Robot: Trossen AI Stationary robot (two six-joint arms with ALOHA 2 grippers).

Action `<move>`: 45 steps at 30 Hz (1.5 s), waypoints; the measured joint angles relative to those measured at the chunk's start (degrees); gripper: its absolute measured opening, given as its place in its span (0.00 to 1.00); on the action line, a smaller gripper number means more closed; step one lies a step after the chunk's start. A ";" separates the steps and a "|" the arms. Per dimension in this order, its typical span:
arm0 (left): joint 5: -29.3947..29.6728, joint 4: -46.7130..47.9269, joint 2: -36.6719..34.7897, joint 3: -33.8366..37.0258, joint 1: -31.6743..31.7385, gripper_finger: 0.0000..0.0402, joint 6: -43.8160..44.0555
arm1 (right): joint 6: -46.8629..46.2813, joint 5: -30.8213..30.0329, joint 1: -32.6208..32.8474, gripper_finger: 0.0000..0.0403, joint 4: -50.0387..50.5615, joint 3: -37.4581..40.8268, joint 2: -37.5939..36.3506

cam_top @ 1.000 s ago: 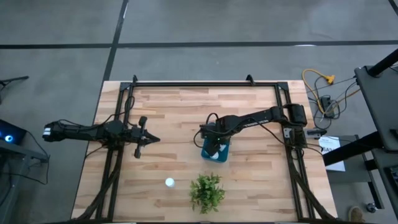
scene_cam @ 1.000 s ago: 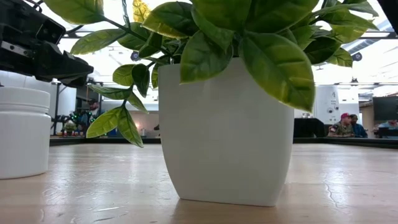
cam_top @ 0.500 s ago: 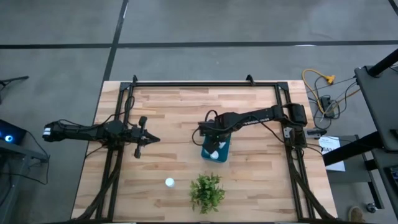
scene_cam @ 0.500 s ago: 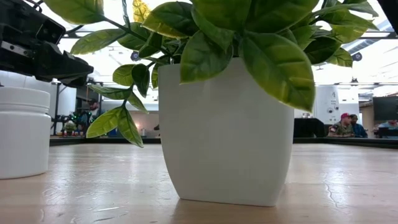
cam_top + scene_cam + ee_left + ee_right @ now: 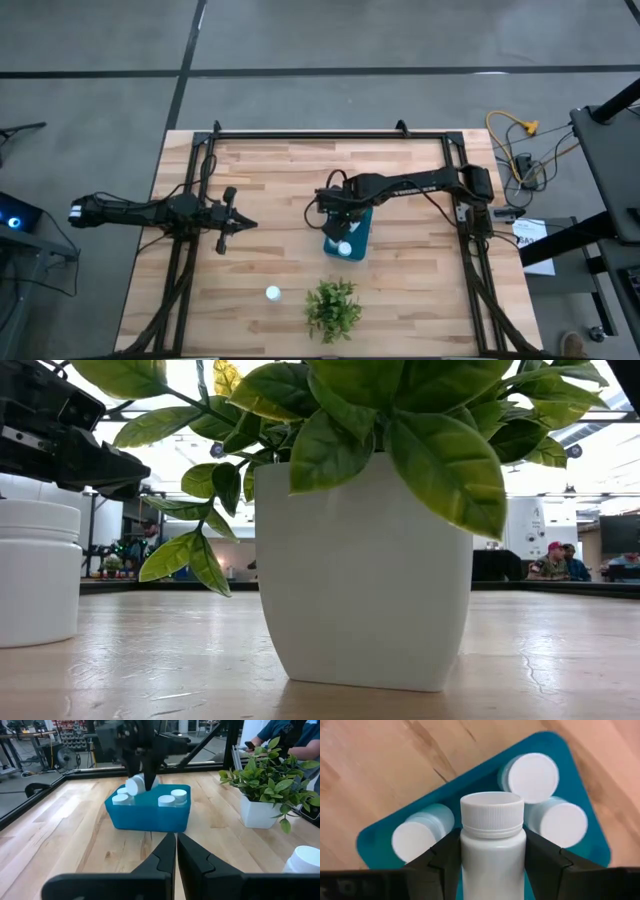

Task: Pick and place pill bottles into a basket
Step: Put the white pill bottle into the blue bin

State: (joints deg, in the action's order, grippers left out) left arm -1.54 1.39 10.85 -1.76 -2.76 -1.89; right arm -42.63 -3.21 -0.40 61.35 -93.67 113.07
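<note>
Pill bottle [image 5: 492,845] in right gripper [image 5: 492,857], tilted, cap facing sideways.

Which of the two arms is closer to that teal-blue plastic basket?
The right. Its gripper hangs over the teal-blue plastic basket, holding a white pill bottle above it. The left gripper waits shut, well off to the basket's side.

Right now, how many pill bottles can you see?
6: four in the basket, one bottle in the right hand above it, one bottle on the table near the plant.
</note>
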 joint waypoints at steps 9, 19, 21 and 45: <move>0.00 0.02 0.00 0.00 0.02 0.00 0.00 | 2.71 -4.45 0.01 0.41 6.16 -8.05 -0.07; 0.00 0.02 0.00 0.00 0.01 0.00 0.00 | 4.68 -11.93 0.52 0.41 11.69 -14.02 -0.19; 0.02 0.02 0.00 0.00 0.00 0.00 0.00 | 5.49 -13.29 0.91 0.41 12.04 -14.42 -0.19; 0.02 0.02 0.00 0.00 0.01 0.00 0.01 | 5.21 -24.40 3.68 0.41 9.65 -13.55 -13.11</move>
State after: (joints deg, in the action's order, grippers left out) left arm -1.52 1.41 10.85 -1.76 -2.76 -1.88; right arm -37.42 -27.61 3.27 71.00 -107.22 99.96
